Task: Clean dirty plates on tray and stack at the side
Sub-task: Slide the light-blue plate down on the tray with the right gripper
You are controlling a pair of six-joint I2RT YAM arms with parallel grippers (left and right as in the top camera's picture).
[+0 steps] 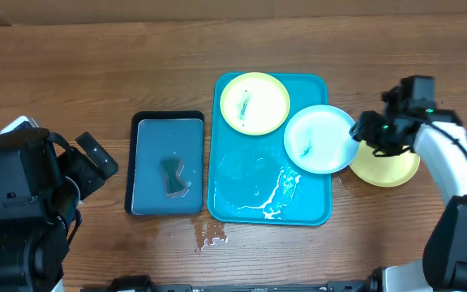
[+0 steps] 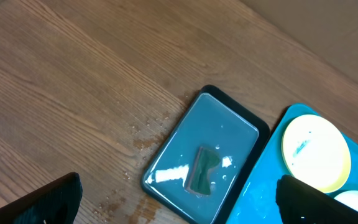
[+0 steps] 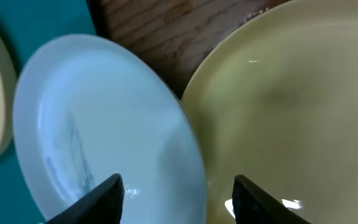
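The right gripper (image 3: pixel 176 185) is hovering with its jaws about half open, straddling the right rim of the light blue plate (image 1: pixel 319 139). The plate is lying smeared, overhanging the right rim of the turquoise tray (image 1: pixel 227 191) at mid-table. For a sound grip, one finger should be slipping under that overhanging edge before pinching squarely, so the plate is not tipping. A yellow-green plate (image 1: pixel 396 169) is sitting just beside it, toward the right edge. The left gripper (image 1: pixel 97 165), spread wide, is idling near the left edge.
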